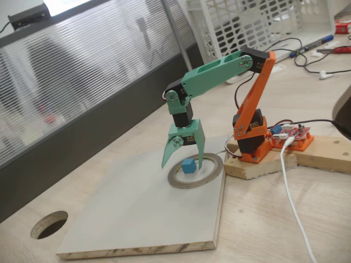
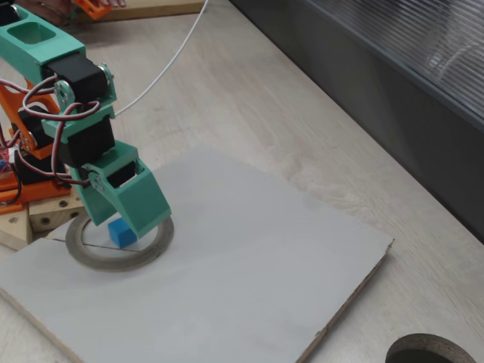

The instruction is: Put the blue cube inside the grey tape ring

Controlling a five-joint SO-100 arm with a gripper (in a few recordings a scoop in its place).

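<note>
One blue cube (image 1: 189,166) sits inside the grey tape ring (image 1: 181,181). I see my hand (image 1: 182,160) spread wide, straddling it.

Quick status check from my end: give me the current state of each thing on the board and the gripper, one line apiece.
blue cube: resting inside the ring, on the board, between the open jaws, not gripped.
grey tape ring: lying flat on the board, around the cube.
gripper: open, pointing down, jaws straddling the cube over the ring.
grey board: flat on the table, carrying ring and cube.
</note>
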